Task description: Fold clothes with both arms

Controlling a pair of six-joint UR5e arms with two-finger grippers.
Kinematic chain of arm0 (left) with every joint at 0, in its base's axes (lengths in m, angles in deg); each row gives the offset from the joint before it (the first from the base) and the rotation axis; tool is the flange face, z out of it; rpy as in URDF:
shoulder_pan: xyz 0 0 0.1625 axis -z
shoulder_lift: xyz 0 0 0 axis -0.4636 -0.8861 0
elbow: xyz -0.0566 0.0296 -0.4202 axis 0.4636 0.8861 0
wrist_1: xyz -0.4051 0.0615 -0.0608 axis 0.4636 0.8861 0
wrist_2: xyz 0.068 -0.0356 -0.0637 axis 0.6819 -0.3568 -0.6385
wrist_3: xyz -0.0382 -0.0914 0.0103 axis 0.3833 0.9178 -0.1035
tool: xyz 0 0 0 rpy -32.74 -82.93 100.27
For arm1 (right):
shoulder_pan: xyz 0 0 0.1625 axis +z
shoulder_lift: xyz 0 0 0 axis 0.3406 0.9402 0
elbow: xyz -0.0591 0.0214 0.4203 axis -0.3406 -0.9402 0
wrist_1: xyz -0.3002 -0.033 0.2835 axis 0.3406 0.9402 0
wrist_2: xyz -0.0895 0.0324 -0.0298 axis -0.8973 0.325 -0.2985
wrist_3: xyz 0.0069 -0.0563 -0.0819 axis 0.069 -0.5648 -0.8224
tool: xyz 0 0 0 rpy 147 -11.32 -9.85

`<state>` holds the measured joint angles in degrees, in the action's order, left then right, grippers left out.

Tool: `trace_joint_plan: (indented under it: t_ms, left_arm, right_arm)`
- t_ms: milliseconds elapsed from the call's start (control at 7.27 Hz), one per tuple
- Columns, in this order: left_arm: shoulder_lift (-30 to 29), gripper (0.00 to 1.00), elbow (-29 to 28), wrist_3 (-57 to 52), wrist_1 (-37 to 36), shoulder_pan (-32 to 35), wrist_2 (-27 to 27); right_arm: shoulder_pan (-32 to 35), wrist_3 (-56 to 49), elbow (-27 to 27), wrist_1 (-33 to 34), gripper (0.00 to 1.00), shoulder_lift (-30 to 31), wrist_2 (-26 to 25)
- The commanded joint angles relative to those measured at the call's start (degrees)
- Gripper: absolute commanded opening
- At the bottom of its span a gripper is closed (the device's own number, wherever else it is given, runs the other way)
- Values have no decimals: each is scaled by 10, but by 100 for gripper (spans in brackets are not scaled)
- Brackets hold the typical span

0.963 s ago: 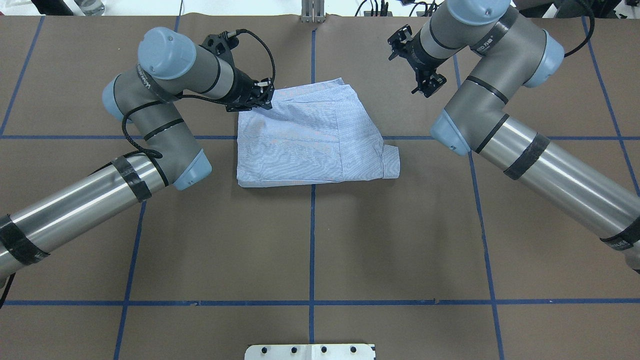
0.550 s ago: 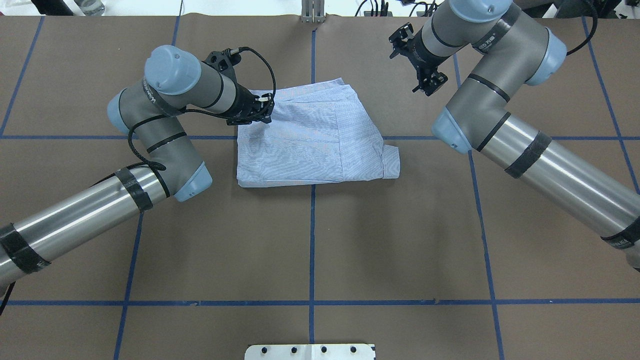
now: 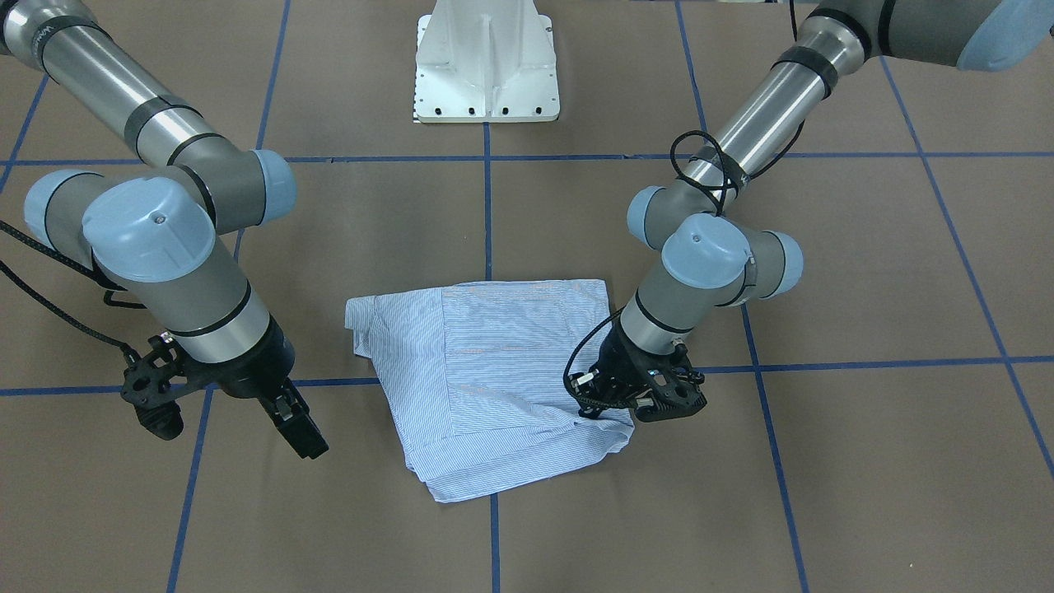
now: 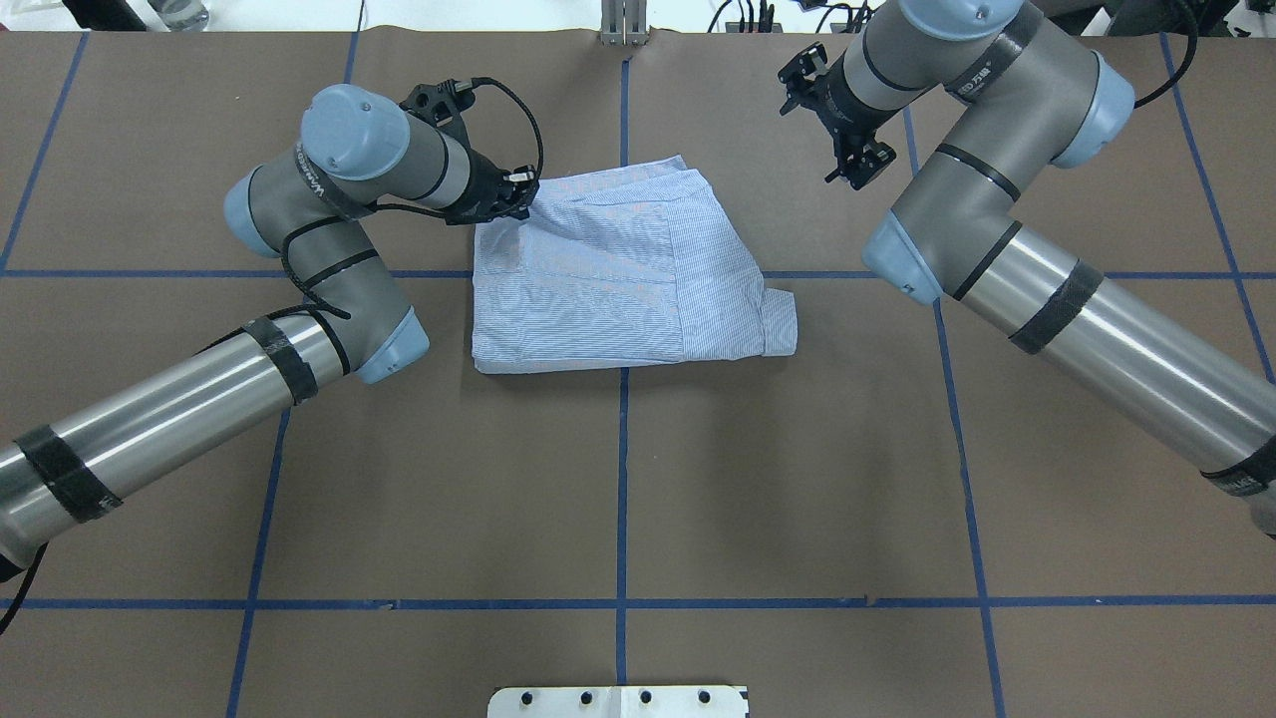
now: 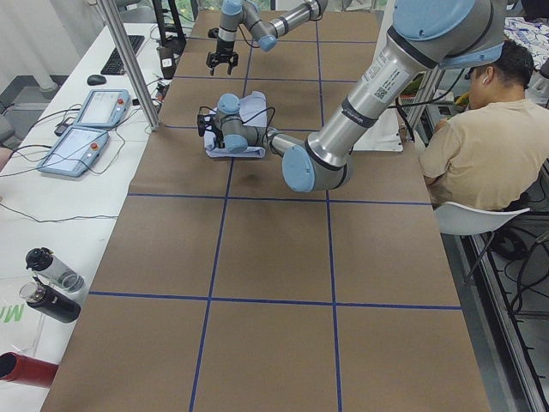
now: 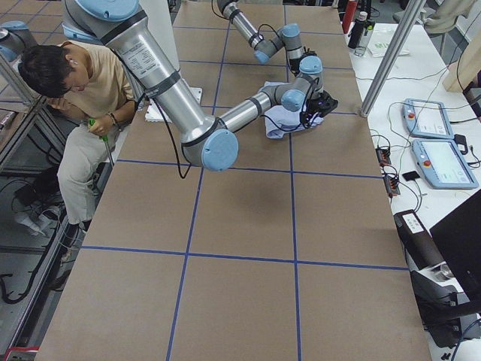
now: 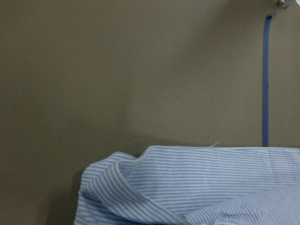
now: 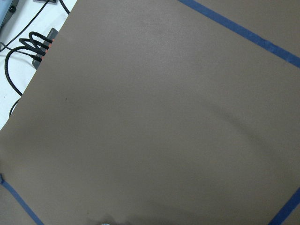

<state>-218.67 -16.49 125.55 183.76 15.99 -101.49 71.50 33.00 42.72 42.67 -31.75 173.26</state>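
Observation:
The light blue striped shirt (image 4: 618, 274) lies folded into a compact packet at the table's middle, also seen in the front view (image 3: 494, 371). My left gripper (image 4: 516, 202) is low at the packet's far left corner and touches the fabric (image 3: 605, 410). Its fingers are hidden against the cloth, so I cannot tell whether it grips. The left wrist view shows a rumpled shirt edge (image 7: 197, 187) close below. My right gripper (image 4: 857, 165) hangs open and empty above bare table, well to the right of the shirt (image 3: 300, 432).
The brown table cover (image 4: 797, 479) carries blue tape grid lines. The white pedestal base (image 3: 486, 62) stands at the robot's side. Cables and a power strip (image 8: 40, 42) lie past the far edge. A seated person (image 5: 480, 146) is beside the table.
My left wrist and elbow have swung a little, with the gripper staying at the shirt's far left corner. My right gripper has stayed in place. The shirt has not visibly moved.

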Motion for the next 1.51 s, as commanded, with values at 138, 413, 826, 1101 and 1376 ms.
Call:
trace_joint_plan:
  t_ms: [138, 413, 826, 1101, 1376]
  left_arm:
    - [-30, 0, -95, -33, 56, 31, 8]
    - [-30, 0, -108, -57, 58, 52, 23]
    - [8, 0, -58, -117, 55, 110, -42]
    - [134, 0, 70, -185, 54, 158, -141]
    - [242, 0, 165, -284, 54, 196, -190]
  right_arm:
    - [0, 0, 1, 2, 100, 4, 1]
    - [1, 0, 1, 2, 100, 3, 1]
    - [40, -31, 6, 6, 100, 15, 39]
    - [81, -132, 40, 7, 100, 73, 69]
    - [134, -267, 43, 6, 100, 125, 108]
